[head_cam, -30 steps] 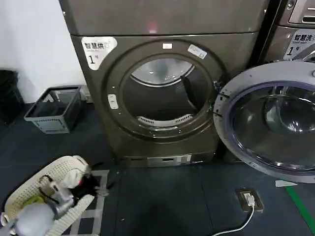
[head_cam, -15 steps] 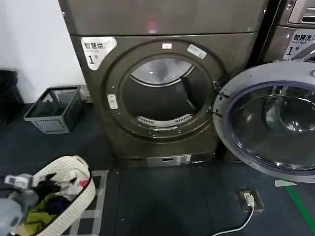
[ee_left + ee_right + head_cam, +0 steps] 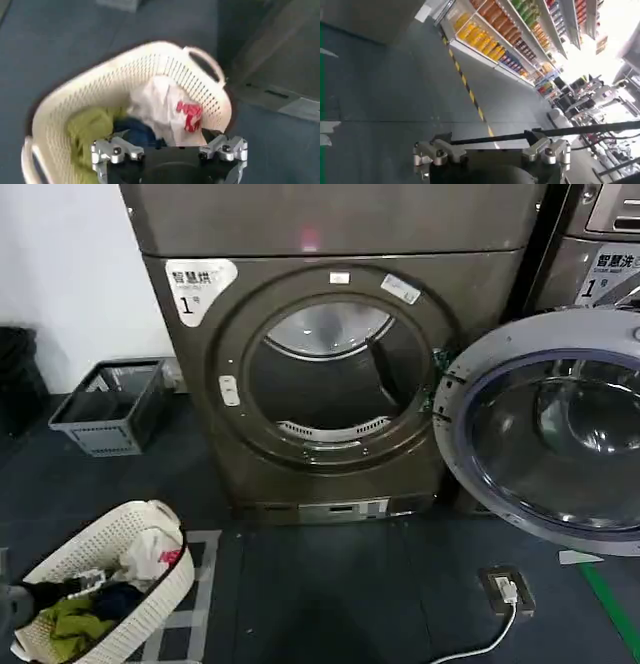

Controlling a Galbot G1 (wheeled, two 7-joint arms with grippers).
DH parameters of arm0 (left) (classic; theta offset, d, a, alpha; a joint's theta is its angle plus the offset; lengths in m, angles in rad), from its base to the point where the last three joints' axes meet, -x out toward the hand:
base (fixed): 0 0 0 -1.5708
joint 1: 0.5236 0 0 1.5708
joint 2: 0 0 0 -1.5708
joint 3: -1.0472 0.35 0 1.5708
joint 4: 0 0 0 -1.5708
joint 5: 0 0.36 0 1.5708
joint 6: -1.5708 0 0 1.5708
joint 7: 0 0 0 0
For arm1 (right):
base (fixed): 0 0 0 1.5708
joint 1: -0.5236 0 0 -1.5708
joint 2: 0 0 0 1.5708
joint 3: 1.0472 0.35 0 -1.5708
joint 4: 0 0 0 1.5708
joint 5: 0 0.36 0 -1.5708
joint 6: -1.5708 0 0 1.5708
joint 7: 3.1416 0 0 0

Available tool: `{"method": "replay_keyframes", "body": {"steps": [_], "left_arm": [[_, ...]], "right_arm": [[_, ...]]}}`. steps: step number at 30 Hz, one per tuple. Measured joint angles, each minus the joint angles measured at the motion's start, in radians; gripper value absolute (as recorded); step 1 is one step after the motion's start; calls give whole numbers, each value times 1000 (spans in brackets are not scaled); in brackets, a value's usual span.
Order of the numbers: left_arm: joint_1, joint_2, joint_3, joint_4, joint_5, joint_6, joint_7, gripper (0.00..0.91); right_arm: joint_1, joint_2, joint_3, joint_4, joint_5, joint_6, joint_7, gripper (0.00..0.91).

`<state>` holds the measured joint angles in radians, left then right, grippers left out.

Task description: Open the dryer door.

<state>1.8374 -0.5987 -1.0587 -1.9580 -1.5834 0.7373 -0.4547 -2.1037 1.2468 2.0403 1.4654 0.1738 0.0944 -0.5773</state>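
The dryer door stands swung wide open to the right of the drum opening, its grey inner face and dark glass turned toward me. The drum is bare inside. My left gripper hangs open, nothing held, over a cream laundry basket of clothes, low on the left and well away from the door. My right gripper is open too, holds nothing, and faces bare floor with shop shelves beyond.
The cream laundry basket sits on the floor at front left, and a grey crate stands by the wall. A floor socket with a white cable lies at front right. The open door covers the neighbouring machine.
My left arm has drawn back from above the basket toward the lower left edge of the head view. The door and the dryer have not moved.
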Motion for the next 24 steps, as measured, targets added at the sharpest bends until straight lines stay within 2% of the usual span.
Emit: {"method": "replay_keyframes", "body": {"steps": [19,24], "left_arm": [[6,3,13,10,-29,-1,-14,907],[6,3,16,14,-22,-1,-14,907]], "right_arm": [[4,8,0,-8,-12,9,-6,907],[4,14,16,-22,-60,4,7,907]]}}
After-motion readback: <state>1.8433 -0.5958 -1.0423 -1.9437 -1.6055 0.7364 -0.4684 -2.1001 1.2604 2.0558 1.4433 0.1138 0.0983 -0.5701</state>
